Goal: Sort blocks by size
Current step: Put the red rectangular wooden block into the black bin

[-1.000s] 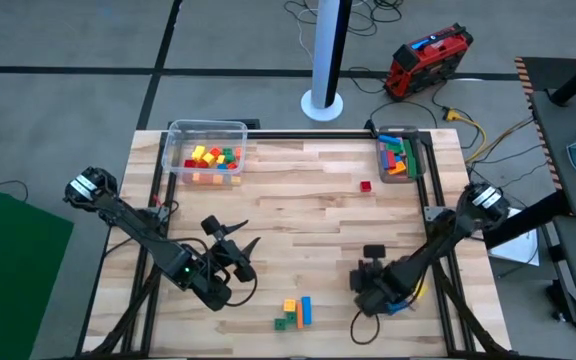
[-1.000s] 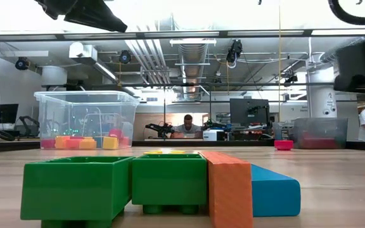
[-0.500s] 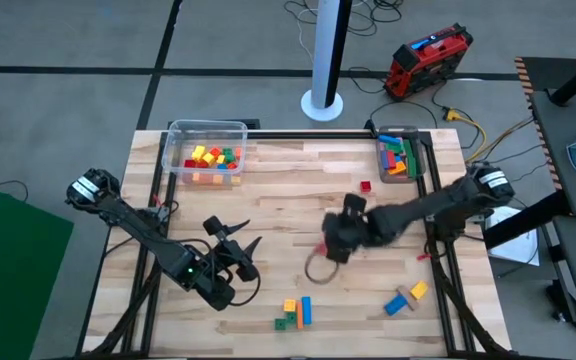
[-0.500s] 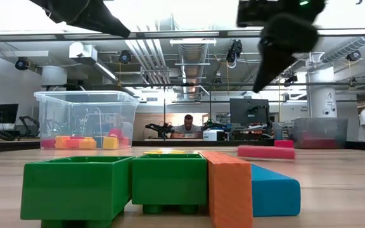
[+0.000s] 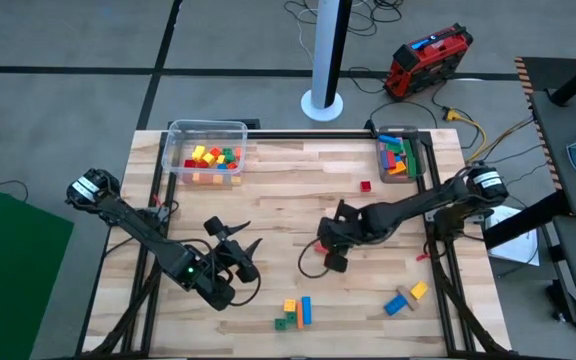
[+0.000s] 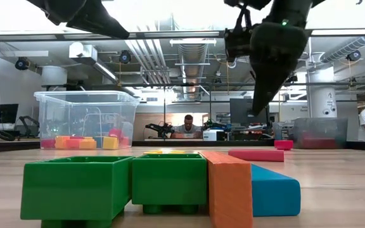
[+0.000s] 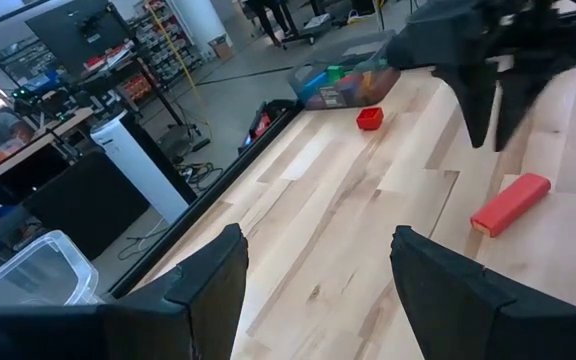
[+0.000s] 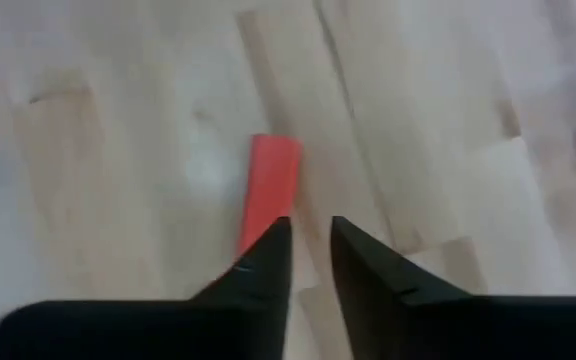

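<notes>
Two tubs already hold blocks: the left tub [image 5: 206, 130] has small cubes [image 5: 214, 158], the right tub [image 5: 398, 135] longer bars [image 5: 397, 156]. Several stay loose on the bench [image 5: 278, 195]: a red bar [image 5: 324, 246] under the right hand [image 5: 329, 254], a red cube [image 5: 365, 186], a front cluster [image 5: 293, 312] and a pair [image 5: 404, 298]. The right hand hovers, fingers nearly pressed together (gripping nothing). The left hand [image 5: 236, 240] waits spread. Sorting looks roughly half done.
</notes>
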Robot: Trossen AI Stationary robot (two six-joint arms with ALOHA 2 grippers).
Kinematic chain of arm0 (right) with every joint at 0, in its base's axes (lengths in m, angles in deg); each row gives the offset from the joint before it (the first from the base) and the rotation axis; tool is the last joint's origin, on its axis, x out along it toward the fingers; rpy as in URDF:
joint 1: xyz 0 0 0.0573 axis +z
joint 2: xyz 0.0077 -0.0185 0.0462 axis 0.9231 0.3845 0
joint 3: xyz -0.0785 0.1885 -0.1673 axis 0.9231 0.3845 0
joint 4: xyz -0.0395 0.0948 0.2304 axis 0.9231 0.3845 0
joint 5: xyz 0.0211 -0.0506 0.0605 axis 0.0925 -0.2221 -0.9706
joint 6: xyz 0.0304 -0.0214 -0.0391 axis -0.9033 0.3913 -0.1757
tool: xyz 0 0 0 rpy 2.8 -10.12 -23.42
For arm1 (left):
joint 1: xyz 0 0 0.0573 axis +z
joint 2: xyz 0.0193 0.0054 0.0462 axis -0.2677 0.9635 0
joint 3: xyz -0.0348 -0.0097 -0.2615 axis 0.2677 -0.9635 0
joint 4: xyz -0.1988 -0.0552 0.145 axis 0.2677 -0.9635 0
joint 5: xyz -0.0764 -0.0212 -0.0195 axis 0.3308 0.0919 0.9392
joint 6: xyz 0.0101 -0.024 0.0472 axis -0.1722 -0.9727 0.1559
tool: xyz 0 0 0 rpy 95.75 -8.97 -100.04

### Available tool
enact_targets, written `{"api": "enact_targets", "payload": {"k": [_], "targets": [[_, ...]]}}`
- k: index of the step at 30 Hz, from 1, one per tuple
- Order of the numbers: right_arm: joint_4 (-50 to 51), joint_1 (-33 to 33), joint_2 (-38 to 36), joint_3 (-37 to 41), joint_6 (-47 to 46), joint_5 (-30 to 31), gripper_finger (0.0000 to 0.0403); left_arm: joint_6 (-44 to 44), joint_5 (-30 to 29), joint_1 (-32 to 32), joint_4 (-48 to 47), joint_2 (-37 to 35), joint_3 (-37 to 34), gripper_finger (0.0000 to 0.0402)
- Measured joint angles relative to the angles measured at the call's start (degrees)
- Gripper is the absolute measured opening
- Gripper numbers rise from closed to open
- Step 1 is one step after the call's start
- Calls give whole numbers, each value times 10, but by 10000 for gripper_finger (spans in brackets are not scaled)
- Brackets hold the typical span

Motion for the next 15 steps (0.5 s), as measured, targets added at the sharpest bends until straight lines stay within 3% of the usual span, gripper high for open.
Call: {"api": "enact_targets", "payload": {"k": [8, 15], "targets": [[-57, 51, 0, 36, 5, 68, 200, 0, 0, 0, 0, 0, -1, 221], [-114, 64, 1, 77, -16, 78, 230, 0, 0, 0, -2, 0, -1, 221]]}}
